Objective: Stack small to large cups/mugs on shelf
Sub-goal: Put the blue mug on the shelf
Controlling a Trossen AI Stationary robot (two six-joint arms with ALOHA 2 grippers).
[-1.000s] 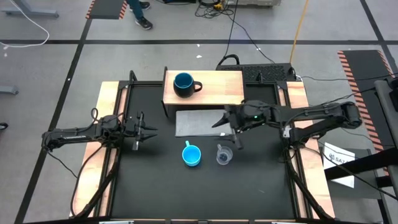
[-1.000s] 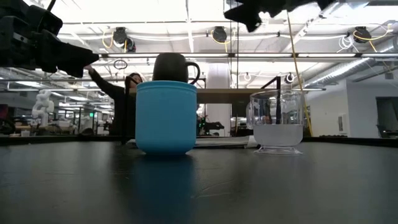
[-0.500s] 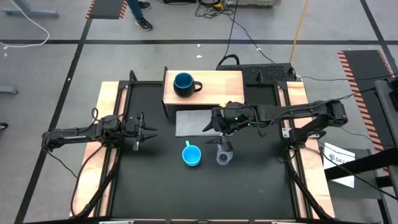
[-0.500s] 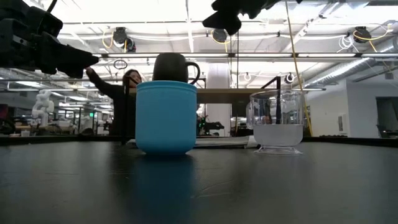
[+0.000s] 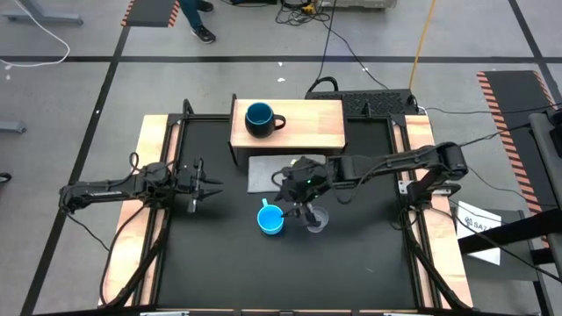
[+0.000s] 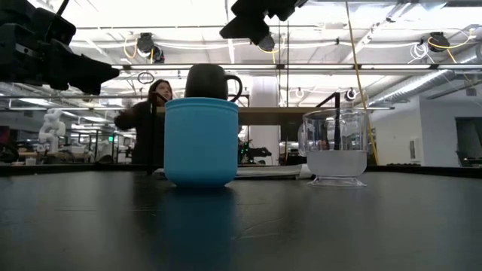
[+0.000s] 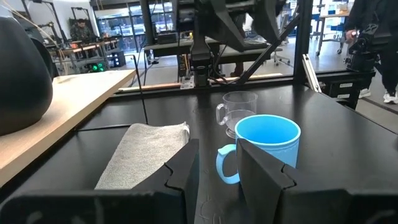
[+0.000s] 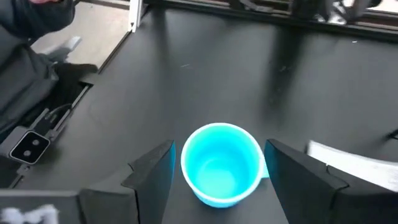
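- Right gripper [image 5: 294,209]: I have it above the light-blue mug [image 5: 270,219], well clear of the counter [image 5: 219,254]. Its wrist view looks down into the mug's open mouth, with one dark finger [image 8: 152,171] on each side. The fingers are spread wider than the mug and hold nothing.
- Light-blue mug: upright on the dark counter, forward of the grey mat [image 5: 268,171]. Its handle points back toward the grey mat; the clear cup [image 5: 316,219] stands just beside the mug. In the low view the two stand apart.
- Navy mug [image 5: 260,118]: already upright on the wooden shelf [image 5: 307,123] at the back, handle toward the shelf's middle. By my reading the blue mug goes inside it next, and the clear cup last.
- Left gripper [image 5: 200,185]: waiting at the left of the counter, pointed toward the mugs. Its fingers are slightly parted and empty.
- Step in hand, as I judge it: grasping the blue mug. To do it well, I would lower straight down and keep the mug centred between the fingers. I would close across the wall, away from the handle, so the handle does not twist the mug.
- Caution: the clear cup is close on the mug's right. I would keep the fingers from nudging it during descent.
- Background: a person [image 6: 147,120] stands beyond the counter.
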